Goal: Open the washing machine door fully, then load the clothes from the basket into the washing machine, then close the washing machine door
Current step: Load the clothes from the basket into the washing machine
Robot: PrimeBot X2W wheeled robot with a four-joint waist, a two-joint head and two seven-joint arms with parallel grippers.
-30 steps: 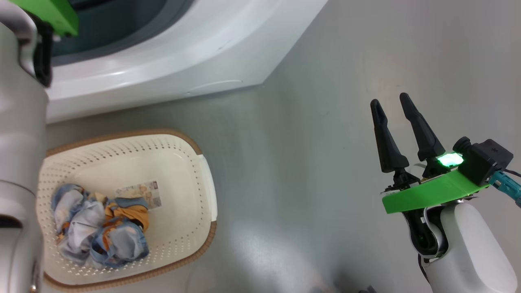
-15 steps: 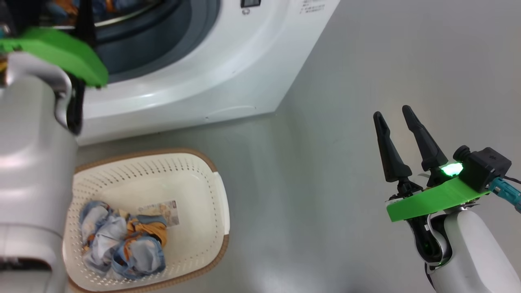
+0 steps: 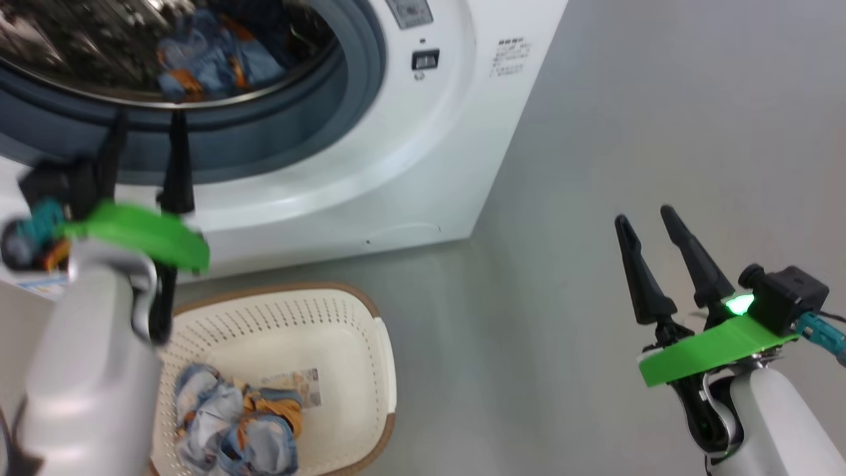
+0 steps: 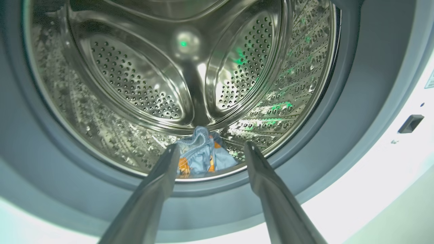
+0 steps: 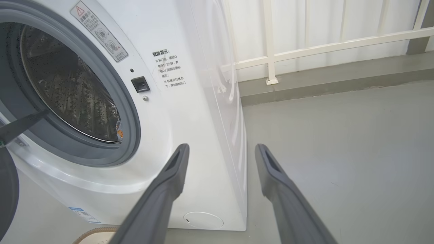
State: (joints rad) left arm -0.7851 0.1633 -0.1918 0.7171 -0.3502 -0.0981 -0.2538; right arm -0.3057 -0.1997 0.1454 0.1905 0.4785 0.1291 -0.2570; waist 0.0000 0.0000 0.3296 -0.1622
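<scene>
From the head: washing machine [image 3: 423, 152] at the upper left, round mouth uncovered, with a blue-and-orange garment [image 3: 205, 59] lying inside the steel drum [image 3: 66, 46]. Below it on the grey floor [image 3: 595, 165], just in front of the machine, basket [image 3: 357, 370], with the clothes [image 3: 238, 430] bundled in its near left corner beside a paper label [image 3: 297, 382]. Left gripper [image 3: 149, 125] raised before the lower arc of the grey gasket [image 3: 350, 99], fingers spread and gripping nothing (picture blurred here). Right gripper [image 3: 643, 215] well off to the right over bare floor, fingers likewise parted, nothing between them. From the left wrist: looking straight into the drum, both fingers apart and empty, tips pointing at the drum's lower rim. Garment resting on the drum's bottom near the front edge, seen between the fingers. From the right wrist: facing the machine's right front corner, fingers wide and empty. Latch hole [image 5: 140, 84] beside the mouth, round flap [image 5: 203, 219] low on the front, a sliver of the basket's brown rim at the bottom edge. One dark finger of the other arm across the mouth's left side. Dark rounded edge [image 5: 5, 189] at the lower left border, too cropped to identify. White railing [image 5: 322, 47] beyond the floor.
</scene>
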